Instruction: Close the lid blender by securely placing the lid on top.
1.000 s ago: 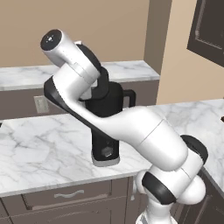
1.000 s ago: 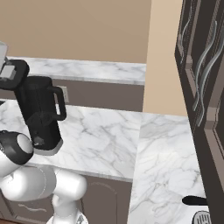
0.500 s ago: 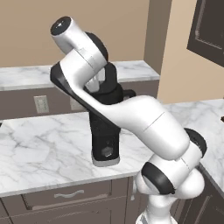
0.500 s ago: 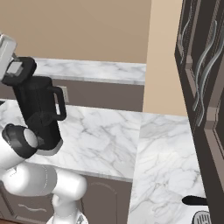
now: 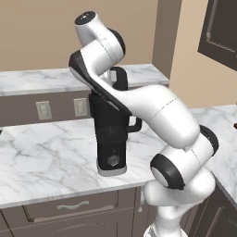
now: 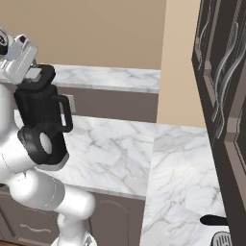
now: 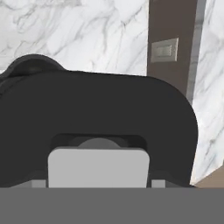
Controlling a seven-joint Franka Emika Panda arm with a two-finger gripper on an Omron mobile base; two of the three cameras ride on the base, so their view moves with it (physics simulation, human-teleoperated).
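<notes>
The claw sits at the top of the blender, with the lid directly beneath it. In the hand view the light grey knob at the lid's centre lies right at the foot of the picture, where the fingertips come in, and the tips themselves, two small grey tabs, flank it; whether they clasp the knob cannot be told. In the right base view the white hand is pressed close against the lid from the camera's near side, and the fingers are too small there to judge.

The lid spreads out just below the claw as a broad black rounded cap. In the right base view it rests at the top of the dark jar, slightly tilted (whether it is seated all round cannot be told).

Below the claw, the blender stands upright on the marble counter. Its loop handle projects from the jar's side in the right base view, and its black base with a small hexagonal button sits on the counter in the left base view.

Beyond the claw, past the blender, a dark backsplash strip carries two wall outlets, and a raised marble ledge runs along above it. Farther still stands a tan wall.
</notes>
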